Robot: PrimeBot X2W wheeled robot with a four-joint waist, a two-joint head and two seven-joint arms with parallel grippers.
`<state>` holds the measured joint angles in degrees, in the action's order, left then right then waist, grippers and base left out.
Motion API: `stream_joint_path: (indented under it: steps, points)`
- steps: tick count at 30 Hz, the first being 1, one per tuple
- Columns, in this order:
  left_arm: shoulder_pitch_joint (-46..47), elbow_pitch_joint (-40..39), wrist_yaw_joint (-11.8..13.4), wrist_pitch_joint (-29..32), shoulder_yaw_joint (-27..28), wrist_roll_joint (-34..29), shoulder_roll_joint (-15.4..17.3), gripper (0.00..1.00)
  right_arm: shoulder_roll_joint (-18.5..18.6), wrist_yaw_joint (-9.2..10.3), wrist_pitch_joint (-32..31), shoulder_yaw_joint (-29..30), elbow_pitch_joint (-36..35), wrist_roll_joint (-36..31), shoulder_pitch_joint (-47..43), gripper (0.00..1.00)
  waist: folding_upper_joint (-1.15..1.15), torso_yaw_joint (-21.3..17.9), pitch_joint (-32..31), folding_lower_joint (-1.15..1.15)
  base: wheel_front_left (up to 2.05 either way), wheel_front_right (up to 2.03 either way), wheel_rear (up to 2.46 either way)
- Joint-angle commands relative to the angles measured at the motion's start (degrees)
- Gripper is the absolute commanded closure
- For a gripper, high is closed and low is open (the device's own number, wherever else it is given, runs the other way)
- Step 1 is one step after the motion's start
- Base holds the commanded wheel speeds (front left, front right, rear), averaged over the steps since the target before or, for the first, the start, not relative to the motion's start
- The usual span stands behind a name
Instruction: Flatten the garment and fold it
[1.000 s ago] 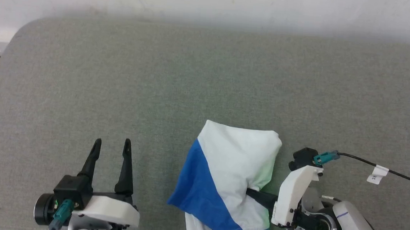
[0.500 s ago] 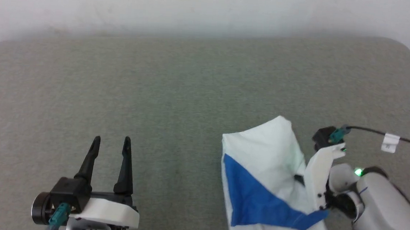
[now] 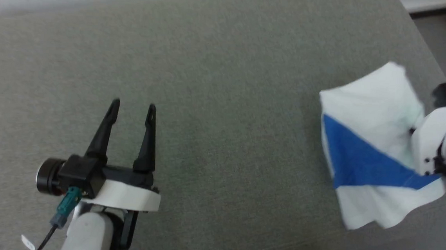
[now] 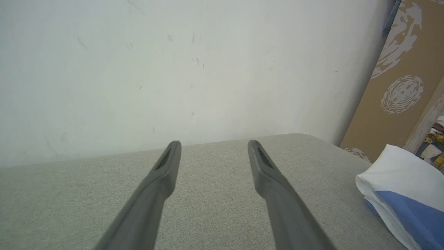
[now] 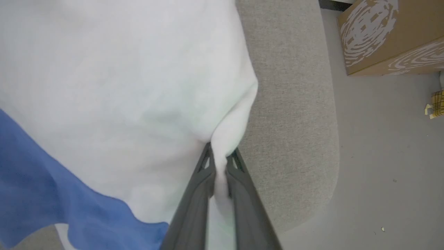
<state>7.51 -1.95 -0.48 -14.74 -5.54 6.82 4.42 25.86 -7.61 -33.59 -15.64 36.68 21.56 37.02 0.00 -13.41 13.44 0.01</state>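
While left gripper (image 3: 133,105) gapes, right gripper (image 5: 221,157) pinches garment (image 3: 367,109).

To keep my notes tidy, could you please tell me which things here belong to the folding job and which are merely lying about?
Job: garment, pinched in the shut right gripper; open left gripper; grey table.
Lying about: cardboard box; yellow checked scrap on the floor.

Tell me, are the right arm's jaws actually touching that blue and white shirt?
Touching. In the right wrist view the jaws pinch a fold of the shirt, white cloth squeezed between them.
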Motion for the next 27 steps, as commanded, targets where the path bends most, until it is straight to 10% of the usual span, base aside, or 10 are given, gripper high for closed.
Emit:
stream_joint_path:
  steps: [1,9,10,11,27]
  points:
    - [1.53,-0.37,-0.37,-0.25,-0.21,-0.51,0.65,0.0,0.07,0.12,1.68,1.32,0.65,-1.0,1.51,1.0,0.0,-3.31,8.38,-0.01,0.0,0.0,0.0]
    - [5.41,-0.11,-1.09,-0.24,-0.73,-0.58,1.48,0.0,-0.76,0.12,14.15,11.17,7.07,-7.43,5.89,1.0,0.0,-1.27,13.83,-0.01,0.0,0.0,0.0]
    - [5.62,0.11,-1.09,-0.24,-0.7,-0.49,1.51,0.0,-0.92,0.12,16.01,11.78,7.99,-8.56,6.18,0.64,0.0,-1.01,14.07,-0.01,0.0,0.0,0.0]
    - [5.78,0.3,-1.01,-0.25,-0.63,-0.37,1.46,0.0,-1.32,0.12,17.73,12.31,8.92,-9.39,6.36,0.0,0.0,-0.75,14.18,-0.01,0.0,0.0,0.0]
    - [0.96,2.89,0.36,-0.25,1.53,3.97,-0.74,0.0,-2.58,0.12,44.14,27.35,14.27,-22.68,-6.39,0.0,0.0,2.42,2.31,-0.01,0.0,0.0,0.0]
